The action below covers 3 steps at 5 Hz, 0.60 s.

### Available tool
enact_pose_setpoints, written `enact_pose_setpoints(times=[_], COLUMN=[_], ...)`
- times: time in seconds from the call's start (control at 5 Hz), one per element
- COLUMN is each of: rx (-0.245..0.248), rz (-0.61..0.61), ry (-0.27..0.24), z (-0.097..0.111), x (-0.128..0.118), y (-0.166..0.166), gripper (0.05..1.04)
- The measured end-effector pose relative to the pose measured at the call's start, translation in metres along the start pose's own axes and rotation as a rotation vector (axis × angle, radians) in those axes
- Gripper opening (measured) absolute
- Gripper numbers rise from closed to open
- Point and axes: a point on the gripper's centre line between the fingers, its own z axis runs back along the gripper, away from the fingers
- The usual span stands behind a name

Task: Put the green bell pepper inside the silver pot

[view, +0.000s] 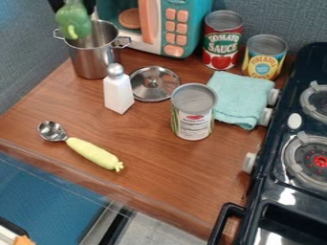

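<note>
At the top left edge, the black gripper (74,6) is shut on the green bell pepper (74,21), with dark fingers on either side of its upper part. The pepper hangs upright over the left part of the silver pot's mouth, its lower end overlapping the opening. The silver pot (91,60) stands upright at the back left of the wooden counter, with a small handle at each side. How far the pepper's lower tip is above or below the rim, I cannot tell.
Right of the pot stand a toy microwave (185,29), a white shaker (118,93) and a metal lid (154,83). Several cans, a teal cloth (241,98) and a black stove (294,191) are farther right. A yellow-handled scoop (92,153) lies in front.
</note>
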Motion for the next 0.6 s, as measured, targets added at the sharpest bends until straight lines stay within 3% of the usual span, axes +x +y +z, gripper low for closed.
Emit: enact_pose_setpoints(times=[0.6], rx=[0.072], rz=[0.010], ry=[0.061], z=[-0.050], x=[0.041], y=[-0.010], gripper=[0.717])
